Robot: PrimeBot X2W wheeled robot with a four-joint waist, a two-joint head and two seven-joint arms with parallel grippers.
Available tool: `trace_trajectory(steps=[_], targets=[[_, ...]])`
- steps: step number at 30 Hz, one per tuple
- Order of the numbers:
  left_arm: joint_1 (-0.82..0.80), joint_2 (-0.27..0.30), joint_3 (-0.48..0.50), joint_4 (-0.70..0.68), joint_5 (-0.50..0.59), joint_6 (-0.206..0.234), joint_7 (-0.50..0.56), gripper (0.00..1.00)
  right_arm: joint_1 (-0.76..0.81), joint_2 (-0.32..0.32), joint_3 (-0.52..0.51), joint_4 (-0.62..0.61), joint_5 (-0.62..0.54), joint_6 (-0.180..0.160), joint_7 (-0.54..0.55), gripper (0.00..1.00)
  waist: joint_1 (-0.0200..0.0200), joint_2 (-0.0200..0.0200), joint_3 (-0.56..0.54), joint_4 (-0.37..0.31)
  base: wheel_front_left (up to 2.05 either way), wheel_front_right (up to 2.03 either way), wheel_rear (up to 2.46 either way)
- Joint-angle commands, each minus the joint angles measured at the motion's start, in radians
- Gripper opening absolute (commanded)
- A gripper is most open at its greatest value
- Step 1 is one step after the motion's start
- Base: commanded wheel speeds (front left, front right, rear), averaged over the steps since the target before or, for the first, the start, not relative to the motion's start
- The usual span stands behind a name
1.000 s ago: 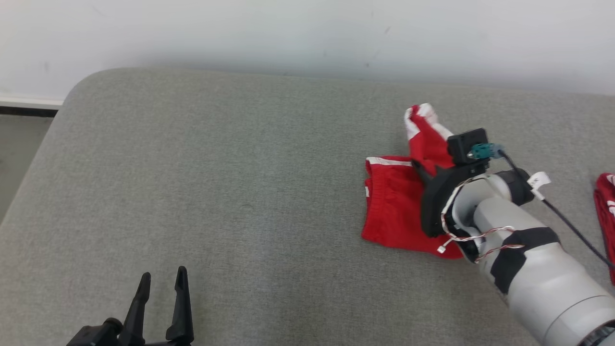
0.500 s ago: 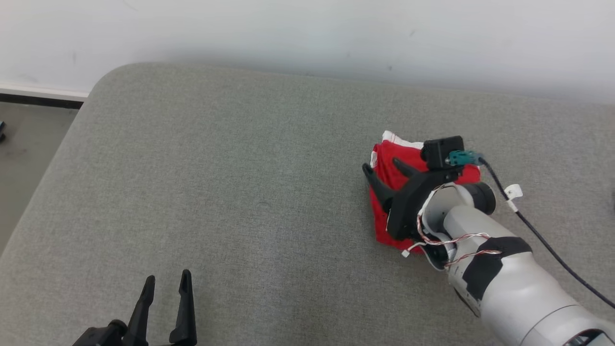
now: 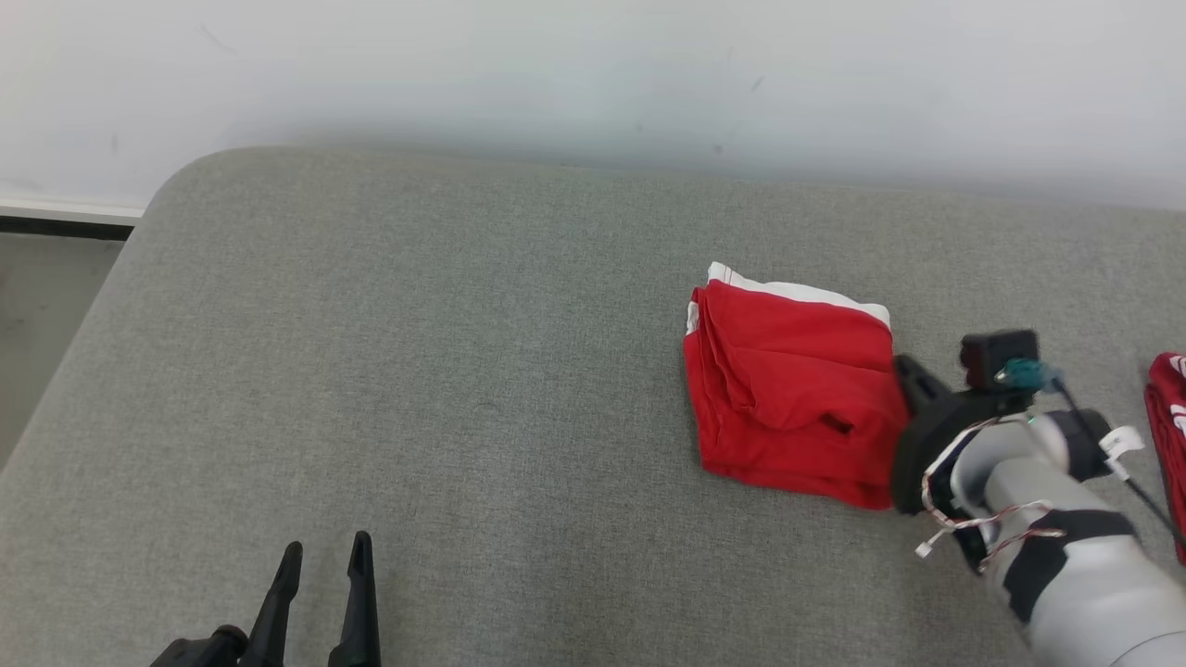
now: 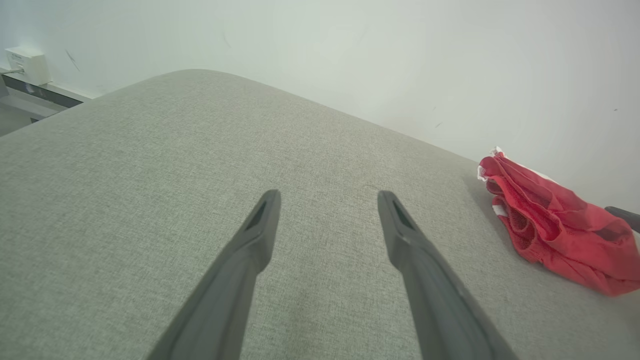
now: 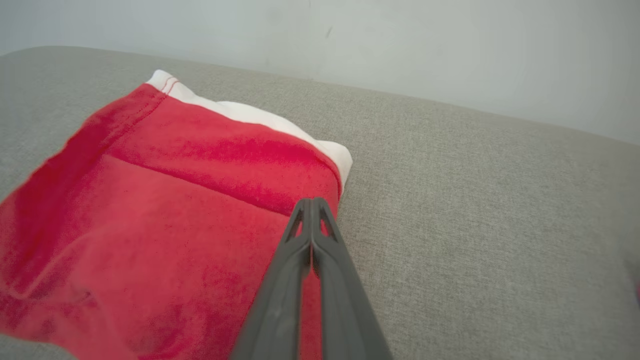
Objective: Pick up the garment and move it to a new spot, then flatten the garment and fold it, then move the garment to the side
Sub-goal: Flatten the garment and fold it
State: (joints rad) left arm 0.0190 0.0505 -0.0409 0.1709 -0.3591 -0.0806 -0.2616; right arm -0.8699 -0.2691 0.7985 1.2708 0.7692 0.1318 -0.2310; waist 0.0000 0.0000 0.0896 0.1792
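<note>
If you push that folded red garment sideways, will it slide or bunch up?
Probably floppy: the folded red garment lies in loose layers, so a push likely bunches it. The grey woven table top looks grippy, so it may drag.

A second red cloth (image 3: pixel 1167 445) is cut off by the head view's right edge. In the right wrist view the garment (image 5: pixel 165 210) runs past the left and bottom edges and is blurred there. The right gripper (image 5: pixel 311 201), fingers pressed together, pinches no cloth. A dark tip (image 4: pixel 622 216) at the left wrist view's right edge is too cut off to name.
</note>
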Motion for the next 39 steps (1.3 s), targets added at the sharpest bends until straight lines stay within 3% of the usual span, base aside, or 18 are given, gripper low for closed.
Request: trace_trajectory(steps=[1,7,17,27,35,37,38,39], targets=[[-0.007,0.000,0.001,0.003,0.006,-0.007,-0.004,1.00,0.018,0.021,0.000,0.003,-0.011,-0.002,-0.009,0.00,0.0000,0.0000,0.003,0.001,0.00,0.00,0.00],[-0.011,0.000,0.017,0.009,0.010,-0.009,-0.004,1.00,0.035,0.117,0.035,0.009,-0.064,-0.002,-0.020,0.00,0.0000,0.0000,0.007,0.000,0.00,0.00,0.00],[-0.029,0.000,0.016,0.022,0.004,-0.015,-0.004,1.00,0.099,0.213,0.120,-0.033,-0.107,-0.002,0.021,0.00,0.0000,0.0000,0.004,0.012,0.00,0.00,0.00],[-0.021,0.000,0.055,0.017,0.024,-0.017,-0.004,1.00,0.152,0.218,0.123,-0.227,-0.006,-0.002,0.014,0.00,0.0000,0.0000,-0.024,-0.033,0.00,0.00,0.00],[-0.036,0.000,0.093,0.000,0.058,-0.024,-0.004,1.00,0.185,0.169,0.002,-0.326,-0.013,-0.002,-0.033,0.00,0.0000,0.0000,-0.080,-0.118,0.00,0.00,0.00],[-0.035,0.000,0.102,-0.003,0.065,-0.019,-0.004,1.00,0.199,0.141,-0.068,-0.378,-0.049,-0.002,-0.034,0.37,0.0000,0.0000,-0.090,-0.144,0.00,0.00,0.00],[-0.036,0.000,0.104,-0.006,0.070,-0.018,-0.003,1.00,0.219,0.127,-0.109,-0.408,-0.072,-0.002,-0.034,0.67,0.0000,0.0000,-0.094,-0.154,0.00,0.00,0.00],[-0.037,0.000,0.108,-0.009,0.071,-0.015,-0.003,1.00,0.245,0.114,-0.148,-0.441,-0.096,-0.002,-0.033,0.80,0.0000,0.0000,-0.099,-0.166,0.00,0.00,0.00]])
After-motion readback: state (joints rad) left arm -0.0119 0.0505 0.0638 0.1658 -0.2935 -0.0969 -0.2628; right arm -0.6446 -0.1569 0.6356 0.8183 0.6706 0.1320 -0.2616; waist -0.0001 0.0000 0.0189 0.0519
